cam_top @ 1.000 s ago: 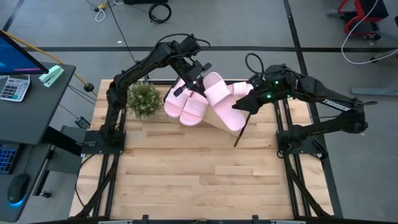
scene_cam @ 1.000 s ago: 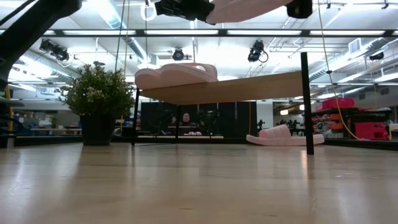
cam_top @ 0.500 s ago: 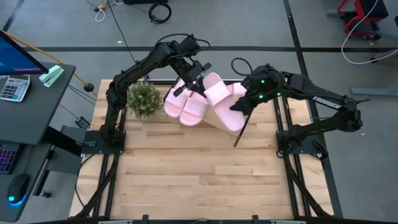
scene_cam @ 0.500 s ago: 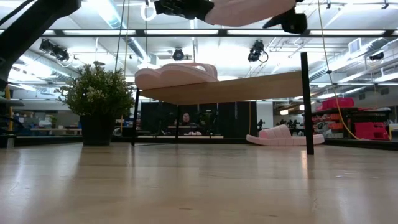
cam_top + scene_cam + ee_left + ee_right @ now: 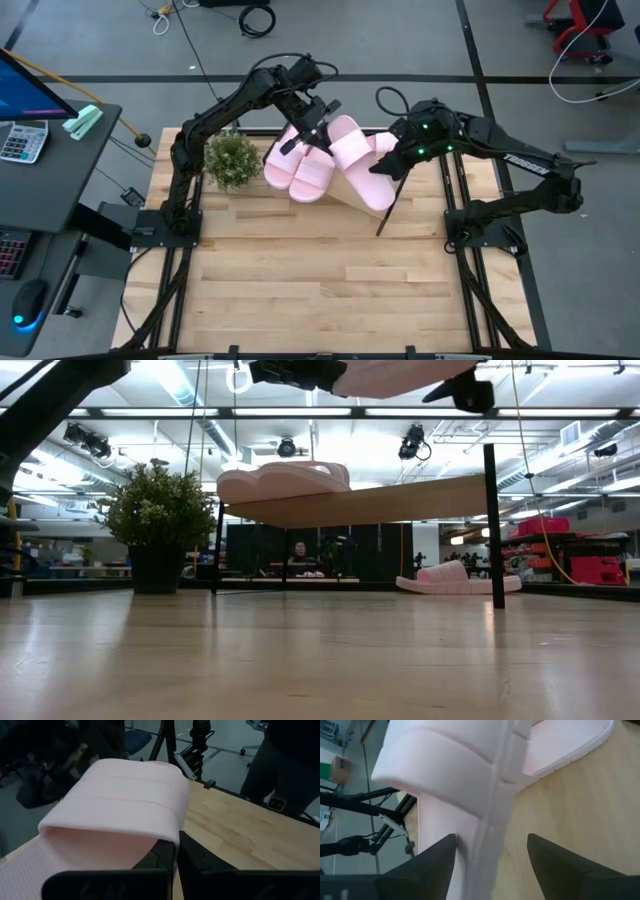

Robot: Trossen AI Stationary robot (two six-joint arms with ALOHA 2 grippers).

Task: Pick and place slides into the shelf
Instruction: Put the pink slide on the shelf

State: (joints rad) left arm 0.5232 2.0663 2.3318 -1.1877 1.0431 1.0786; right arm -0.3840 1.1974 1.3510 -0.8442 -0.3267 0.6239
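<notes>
**Third slide held over the shelf, right gripper closing in on it**

From the high view, I have the left gripper [image 5: 312,128] pinching the strap end of a pink slide [image 5: 352,162], which hangs over the shelf [image 5: 345,198] just beyond two slides [image 5: 298,168] already lying side by side on the board. The held slide's long axis runs diagonally away from my left gripper, toward the near right corner of the shelf. The right gripper [image 5: 390,165] sits at that far end of the slide with its jaws spread. A potted plant [image 5: 232,158] stands beside the shelf on the left arm's side.

From the low view, the held slide [image 5: 395,375] floats above the slanted board [image 5: 400,500], not touching it. A fourth slide [image 5: 440,578] lies on the table past the shelf's leg.

In the left wrist view, my fingers [image 5: 167,857] are pressed together on the strap band [image 5: 125,795].

In the right wrist view, the open fingers [image 5: 440,857] straddle the slide's edge [image 5: 487,810] without touching.

I judge this as a handover: next I need to close the right gripper on the slide, then release with the left
</notes>
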